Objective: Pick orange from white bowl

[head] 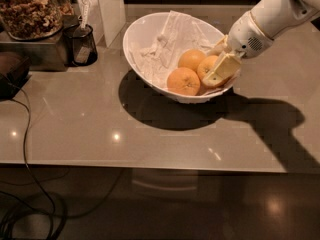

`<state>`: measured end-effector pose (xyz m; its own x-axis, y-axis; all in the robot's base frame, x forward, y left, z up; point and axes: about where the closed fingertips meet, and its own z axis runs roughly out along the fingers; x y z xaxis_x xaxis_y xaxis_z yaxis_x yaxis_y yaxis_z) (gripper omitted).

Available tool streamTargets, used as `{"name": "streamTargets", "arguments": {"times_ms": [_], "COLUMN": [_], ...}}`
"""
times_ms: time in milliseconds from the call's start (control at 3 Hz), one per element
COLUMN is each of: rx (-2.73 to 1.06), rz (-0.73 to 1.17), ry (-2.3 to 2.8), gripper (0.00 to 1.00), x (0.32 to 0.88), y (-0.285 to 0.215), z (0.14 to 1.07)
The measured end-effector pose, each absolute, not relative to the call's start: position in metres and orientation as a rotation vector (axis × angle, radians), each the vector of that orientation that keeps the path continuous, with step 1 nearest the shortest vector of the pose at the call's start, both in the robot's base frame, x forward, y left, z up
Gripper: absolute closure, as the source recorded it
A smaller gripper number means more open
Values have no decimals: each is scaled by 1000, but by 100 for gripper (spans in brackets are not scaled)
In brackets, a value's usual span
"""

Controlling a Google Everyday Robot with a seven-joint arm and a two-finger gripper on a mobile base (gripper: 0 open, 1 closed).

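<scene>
The white bowl (145, 44) stands on the grey counter, lined with crumpled white paper (162, 46), and holds three oranges. One orange (183, 80) lies at the front, one (191, 59) behind it, and the orange (205, 65) at the right is partly hidden by my gripper. My gripper (215, 64), cream-coloured on a white arm, reaches in over the bowl's right rim and sits around that right-hand orange, low inside the bowl.
A small dark mesh cup (81, 44) stands left of the bowl, next to a glass jar of nuts (29, 9) on a dark base. A white upright box (107, 6) stands behind. Black cables (25, 134) hang over the counter's front left edge.
</scene>
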<state>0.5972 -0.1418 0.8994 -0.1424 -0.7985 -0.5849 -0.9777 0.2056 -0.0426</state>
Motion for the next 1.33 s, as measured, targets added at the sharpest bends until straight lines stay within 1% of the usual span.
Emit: {"name": "streamTargets", "arguments": {"times_ms": [333,667,1000,1333], "rx": [-1645,-1634,-1503,-1372], "rz": [485,483,331,268], "ry": [1998,1915,1827,1848], "gripper": [100,100,100,100], "x": [597,585,513,454], "y": [-142,-134,-131,-140], "z": [900,922,991,1007]}}
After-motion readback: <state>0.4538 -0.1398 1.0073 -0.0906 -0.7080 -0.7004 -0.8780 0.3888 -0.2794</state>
